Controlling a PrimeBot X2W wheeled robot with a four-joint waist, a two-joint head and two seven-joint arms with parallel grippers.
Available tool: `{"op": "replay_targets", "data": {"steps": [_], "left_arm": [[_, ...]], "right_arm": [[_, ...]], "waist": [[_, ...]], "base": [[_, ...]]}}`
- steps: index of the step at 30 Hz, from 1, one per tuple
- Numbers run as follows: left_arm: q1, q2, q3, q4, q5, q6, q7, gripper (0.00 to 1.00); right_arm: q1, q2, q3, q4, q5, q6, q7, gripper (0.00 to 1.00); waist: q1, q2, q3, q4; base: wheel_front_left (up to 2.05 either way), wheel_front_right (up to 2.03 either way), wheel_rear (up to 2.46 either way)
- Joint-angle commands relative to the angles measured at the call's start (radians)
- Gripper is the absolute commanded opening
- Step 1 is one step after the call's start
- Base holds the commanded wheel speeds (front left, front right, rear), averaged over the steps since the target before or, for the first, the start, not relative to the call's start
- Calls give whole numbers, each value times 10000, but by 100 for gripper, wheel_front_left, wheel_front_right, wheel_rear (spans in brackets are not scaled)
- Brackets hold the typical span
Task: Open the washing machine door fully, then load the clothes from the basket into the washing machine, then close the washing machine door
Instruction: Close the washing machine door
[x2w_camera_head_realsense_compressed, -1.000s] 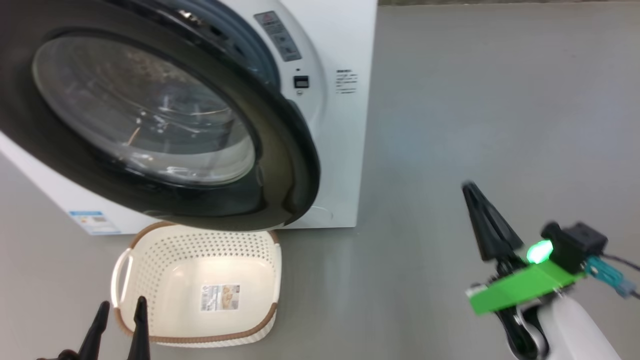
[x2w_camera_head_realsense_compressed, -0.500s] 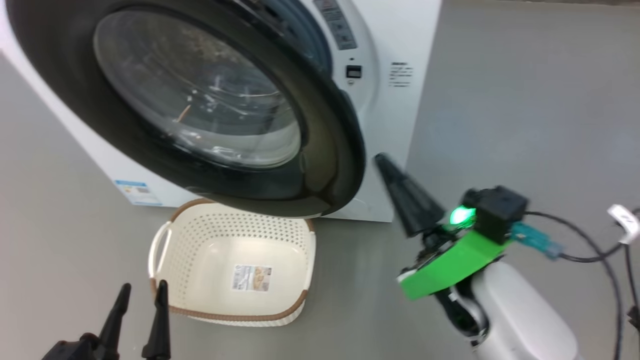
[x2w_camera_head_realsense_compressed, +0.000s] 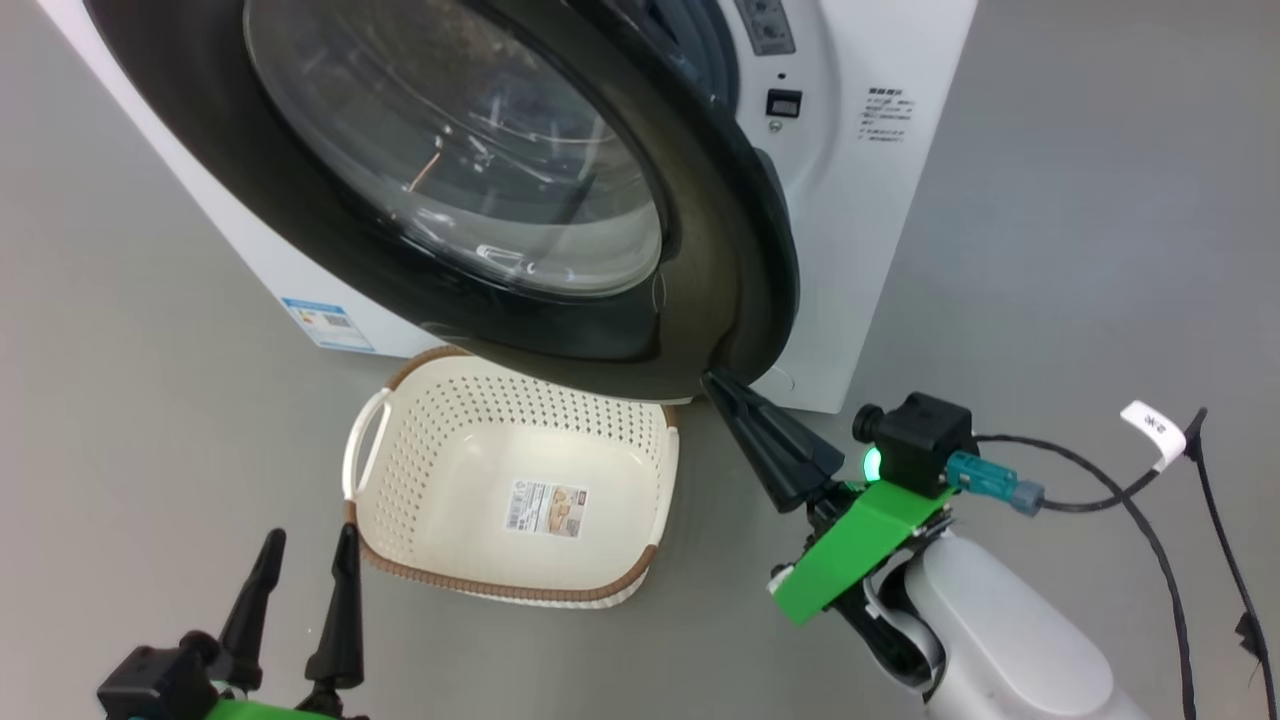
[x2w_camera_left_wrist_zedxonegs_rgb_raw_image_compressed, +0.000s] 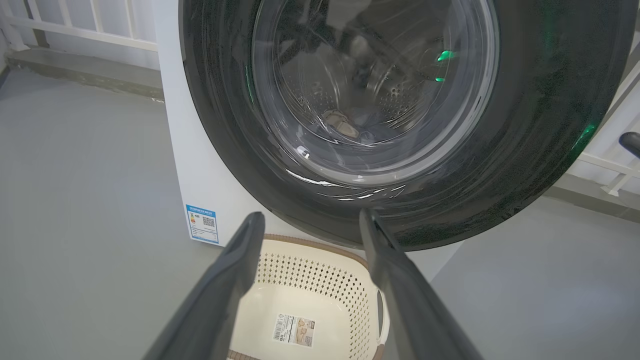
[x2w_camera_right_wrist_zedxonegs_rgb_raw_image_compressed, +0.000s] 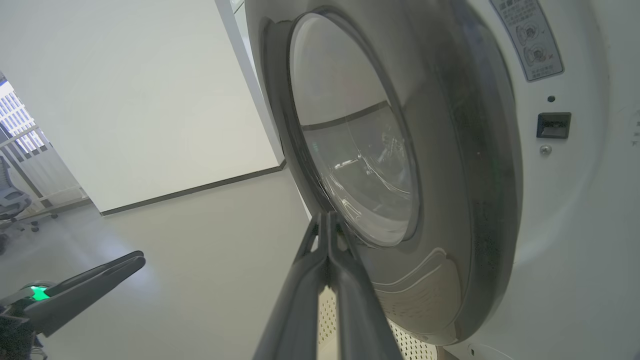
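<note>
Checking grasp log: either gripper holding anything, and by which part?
Nothing held: right gripper shut and empty, tips by the lower rim of the washing machine door; left gripper open and empty.

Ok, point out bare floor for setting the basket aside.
Bare grey floor lies left of the cream perforated plastic basket and again right of the white washing machine, short of the black cables. Crowded: below the glossy black round door, around the basket and the shut right gripper.

Grey floor (x2w_camera_head_realsense_compressed: 1050, 200), white wall (x2w_camera_right_wrist_zedxonegs_rgb_raw_image_compressed: 125, 100), white railing (x2w_camera_left_wrist_zedxonegs_rgb_raw_image_compressed: 100, 37)
</note>
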Motion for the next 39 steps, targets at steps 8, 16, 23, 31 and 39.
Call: {"op": "replay_targets", "data": {"steps": [8,16,23,31,39], "left_arm": [[-672,-11,158,-271,-122,-29,-122,100],[-1050,-64,68,-288,-194,-29,-122,100],[-1245,-114,-33,-336,-216,-29,-122,100],[-1488,-191,-121,-450,-228,-29,-122,100],[-1700,-275,-214,-574,-270,-29,-122,100]], "right_arm": [[-826,192,-323,411,-29,16,-48,0],[-1384,163,-1036,727,-167,16,-48,0],[-1786,103,-1519,855,-242,16,-48,0],[-2194,13,-2271,835,-350,16,-48,0],[-2890,-58,-2947,1154,-493,16,-48,0]], "waist": [[0,0,649,383],[0,0,1133,624],[0,0,1398,805],[0,0,1749,1010],[0,0,2109,1208]], "base": [[0,0,0],[0,0,0],[0,0,0],[0,0,0],[0,0,0]]}}
